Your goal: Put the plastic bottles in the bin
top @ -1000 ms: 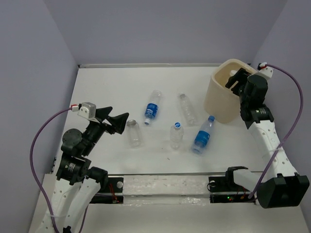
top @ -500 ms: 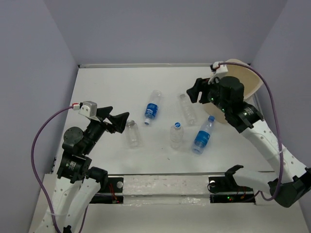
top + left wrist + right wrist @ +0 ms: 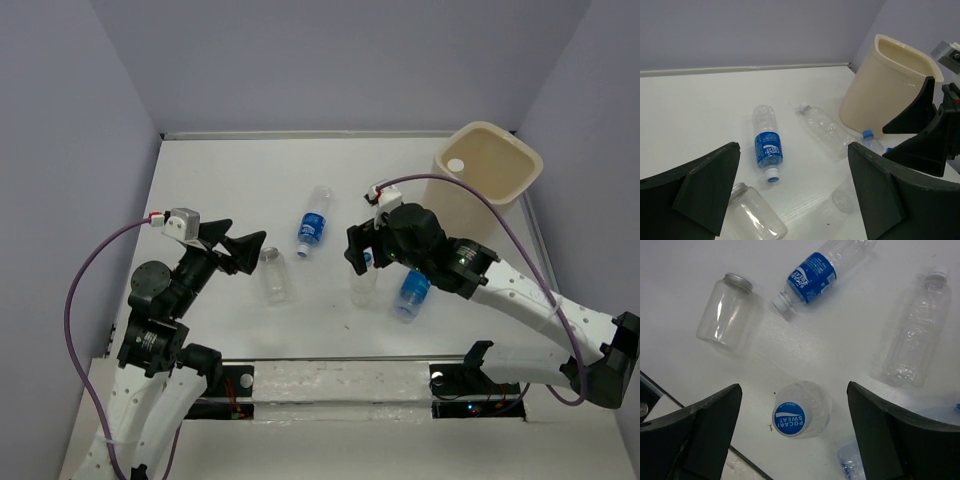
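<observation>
Blue-capped bottle (image 3: pixel 800 416) stands upright right under the right pincer (image 3: pixel 794 387), between its wide-spread fingers, ungripped. We see a blue-labelled bottle (image 3: pixel 812 271) lying beyond them. Bin (image 3: pixel 460 210) well apart. Left pincer (image 3: pixel 792 150) wide, empty.

Glossy clear plastic bottles (image 3: pixel 910 340); matt cream bin (image 3: pixel 875 95), seemingly plastic.

Left claw (image 3: pixel 793 148) spread wide, right claw (image 3: pixel 794 386) likewise
</observation>
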Robot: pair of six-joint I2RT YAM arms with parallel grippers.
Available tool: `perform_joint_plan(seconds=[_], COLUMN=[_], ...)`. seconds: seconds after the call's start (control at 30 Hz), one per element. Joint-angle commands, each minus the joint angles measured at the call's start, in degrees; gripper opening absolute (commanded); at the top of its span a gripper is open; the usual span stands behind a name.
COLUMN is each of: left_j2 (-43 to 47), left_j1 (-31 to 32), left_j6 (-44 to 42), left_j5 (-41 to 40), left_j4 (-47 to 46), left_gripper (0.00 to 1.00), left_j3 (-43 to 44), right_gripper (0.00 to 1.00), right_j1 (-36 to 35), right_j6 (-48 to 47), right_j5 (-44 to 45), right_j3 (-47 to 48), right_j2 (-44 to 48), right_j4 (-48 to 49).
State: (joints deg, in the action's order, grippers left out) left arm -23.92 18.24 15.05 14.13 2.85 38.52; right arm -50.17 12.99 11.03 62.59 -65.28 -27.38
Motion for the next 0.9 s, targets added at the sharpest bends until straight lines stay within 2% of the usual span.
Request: perform_joint_plan(seconds=[0.0, 0.07, 0.17, 0.23, 0.27, 0.3, 0.4, 0.5, 0.6, 0.7, 0.73, 0.77, 0.8, 0.87], left_j2=[-0.16, -0.25, -0.34, -0.16, -0.07, 0.02, 0.19, 0.45, 1.07, 1.60, 1.60, 1.60, 1.69, 2.21], left_j1=[-0.40, -0.40, -0.40, -0.40, -0.40, -0.40, -0.40, -0.31, -0.14, 0.22, 0.48, 0.66, 0.92, 1.18], left_j6=[-0.28, -0.20, -0.19, -0.11, -0.11, -0.11, -0.11, -0.11, -0.28, -0.28, -0.28, -0.28, -0.28, -0.46], left_j5=[1.16, 1.25, 1.60, 1.69, 1.69, 1.78, 1.69, 1.87, 1.51, 1.25, 1.25, 1.25, 1.25, 1.08], left_j4=[-2.41, -2.41, -2.41, -2.41, -2.41, -2.41, -2.41, -2.41, -2.32, -2.15, -2.15, -2.24, -2.24, -2.06], left_gripper=[0.99, 0.99, 0.99, 0.99, 0.99, 0.99, 0.99, 0.99, 0.99, 0.99, 0.99, 0.99, 0.99, 0.99], left_j3=[1.29, 1.38, 1.29, 1.20, 1.29, 1.29, 1.38, 1.29, 1.38, 1.38, 1.38, 1.38, 1.29, 1.38], right_gripper=[0.90, 0.86, 0.75, 0.63, 0.52, 0.28, 0.07, 0.01, 0.00, 0.00, 0.00, 0.00, 0.00, 0.00], right_j1=[-3.00, -4.40, -6.07, -7.30, -7.31, -8.00, -9.24, -9.24, -9.24, -9.24, -9.24, -8.37, -5.75, 0.56], right_j6=[2.21, 3.70, 5.11, 5.98, 6.16, 6.43, 6.96, 5.99, 2.75, -4.88, -11.43, -15.76, -19.03, -21.07], right_j5=[6.37, 7.25, 10.06, 12.17, 12.79, 14.18, 16.39, 17.88, 24.28, 37.72, 43.76, 45.64, 46.01, 44.18], right_j3=[-2.20, -3.26, -4.40, -4.93, -4.93, -5.28, -4.32, -2.13, 3.23, 9.91, 12.18, 12.64, 12.91, 14.83], right_j2=[-1.43, -1.52, -1.35, -1.35, -1.43, -1.35, -0.91, 0.58, 1.99, 2.70, 3.13, 3.57, 4.71, 5.59], right_j4=[1.10, 1.10, 1.53, 1.54, 1.71, 2.32, 4.16, 6.01, 7.77, 10.66, 15.64, 19.86, 26.60, 30.09])
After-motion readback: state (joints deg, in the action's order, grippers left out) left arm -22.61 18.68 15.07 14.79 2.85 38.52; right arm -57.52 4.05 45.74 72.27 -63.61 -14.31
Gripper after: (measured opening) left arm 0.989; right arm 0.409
